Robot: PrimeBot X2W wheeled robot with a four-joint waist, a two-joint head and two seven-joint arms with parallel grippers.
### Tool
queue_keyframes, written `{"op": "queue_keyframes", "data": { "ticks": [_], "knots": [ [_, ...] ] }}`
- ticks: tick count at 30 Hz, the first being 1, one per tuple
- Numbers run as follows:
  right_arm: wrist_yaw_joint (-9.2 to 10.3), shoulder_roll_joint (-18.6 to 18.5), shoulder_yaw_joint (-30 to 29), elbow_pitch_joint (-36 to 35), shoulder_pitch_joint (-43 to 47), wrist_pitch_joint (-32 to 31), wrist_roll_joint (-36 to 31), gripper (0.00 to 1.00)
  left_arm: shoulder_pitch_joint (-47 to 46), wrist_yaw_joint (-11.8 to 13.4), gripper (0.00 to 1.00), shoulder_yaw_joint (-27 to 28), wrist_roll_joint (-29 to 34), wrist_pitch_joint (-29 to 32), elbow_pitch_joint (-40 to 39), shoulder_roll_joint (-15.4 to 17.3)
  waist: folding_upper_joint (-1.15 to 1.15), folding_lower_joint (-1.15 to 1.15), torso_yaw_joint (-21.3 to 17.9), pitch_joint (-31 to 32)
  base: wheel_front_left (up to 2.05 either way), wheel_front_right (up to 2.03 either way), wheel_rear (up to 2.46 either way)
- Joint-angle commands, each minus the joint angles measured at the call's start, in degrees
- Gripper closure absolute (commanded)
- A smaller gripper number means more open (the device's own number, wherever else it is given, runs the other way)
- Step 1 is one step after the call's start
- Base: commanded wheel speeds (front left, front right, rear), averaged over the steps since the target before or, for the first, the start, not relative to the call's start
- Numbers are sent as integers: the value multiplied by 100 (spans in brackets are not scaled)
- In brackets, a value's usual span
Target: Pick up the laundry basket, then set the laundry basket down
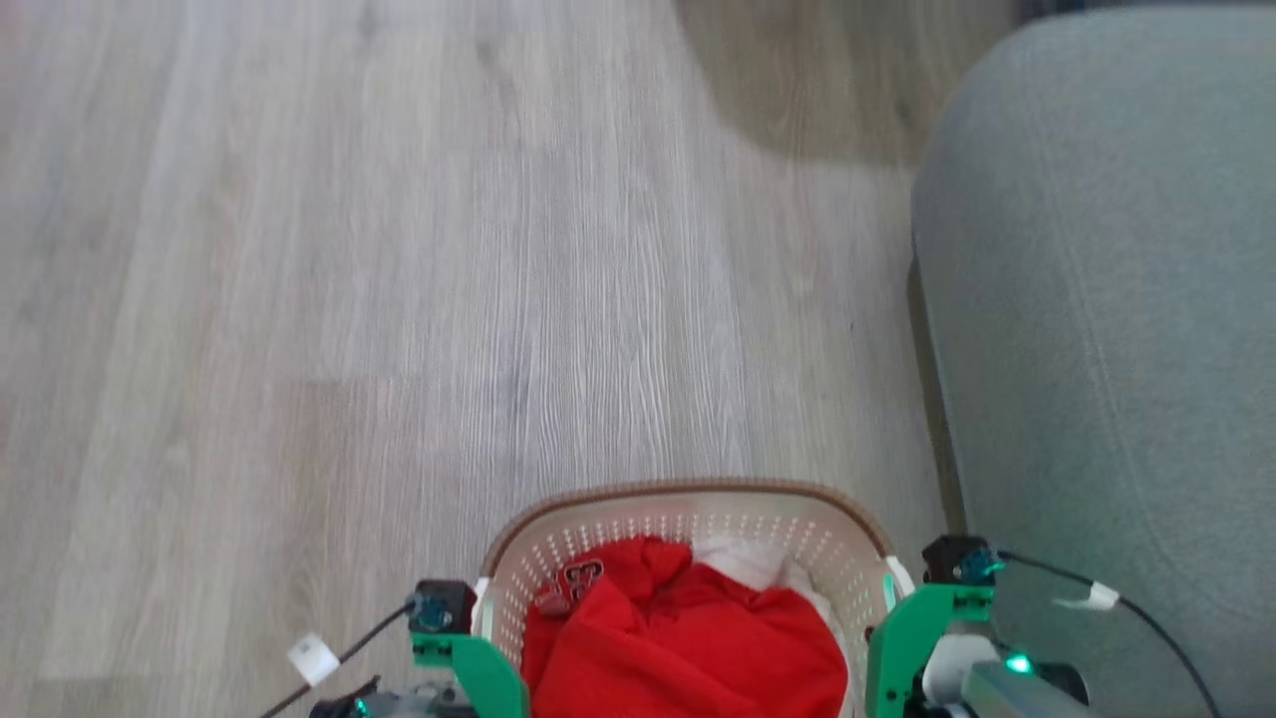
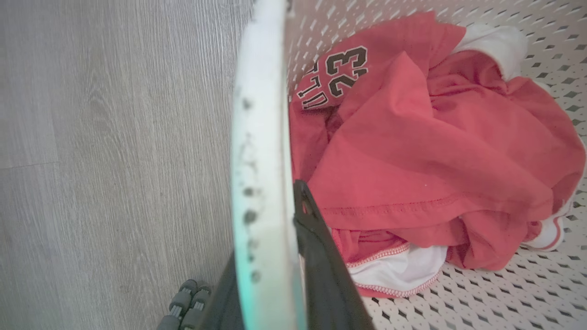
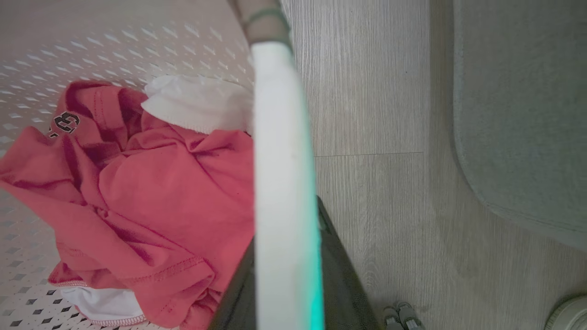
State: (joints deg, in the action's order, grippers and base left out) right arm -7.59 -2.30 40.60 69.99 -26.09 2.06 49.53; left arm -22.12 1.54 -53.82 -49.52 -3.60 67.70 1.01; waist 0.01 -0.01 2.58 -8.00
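Observation:
The laundry basket (image 1: 688, 491), cream-white and perforated with a brown rim, sits at the bottom centre of the head view between my two arms. It holds a red shirt (image 1: 678, 638) with "23" printed on it and some white cloth (image 1: 743, 560). My left gripper (image 2: 268, 229) is shut on the basket's left white handle (image 2: 261, 137), one dark finger (image 2: 321, 256) inside the basket and one outside. My right gripper (image 3: 284, 238) is shut on the right white handle (image 3: 282, 137) in the same way. I cannot tell whether the basket's base touches the floor.
A large grey upholstered seat (image 1: 1097, 299) stands close on the right, its edge near my right arm (image 1: 927, 618). Pale wood floor (image 1: 399, 299) stretches ahead and to the left. A pale round object (image 3: 568, 316) lies on the floor by the seat.

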Motion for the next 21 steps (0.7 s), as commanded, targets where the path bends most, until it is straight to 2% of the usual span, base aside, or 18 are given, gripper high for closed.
{"op": "queue_keyframes", "data": {
  "ticks": [1, 8, 21],
  "knots": [
    [10, -57, 91, -62, -15, 43, 47, 100, -45, -5, 100, 39, 6, -35, 18, 187, -1, 1, 12, 264, 0, 0, 0],
    [10, -57, 431, -21, 86, 76, 374, 100, 52, -34, 100, -135, -67, -10, 92, 187, -1, 1, 27, 573, 0, 0, 0],
    [10, -57, 979, 30, 13, 52, 776, 100, 69, -22, 100, -368, -218, 33, 113, 187, -1, 1, -1, 660, 0, 0, 0]
  ]
}}
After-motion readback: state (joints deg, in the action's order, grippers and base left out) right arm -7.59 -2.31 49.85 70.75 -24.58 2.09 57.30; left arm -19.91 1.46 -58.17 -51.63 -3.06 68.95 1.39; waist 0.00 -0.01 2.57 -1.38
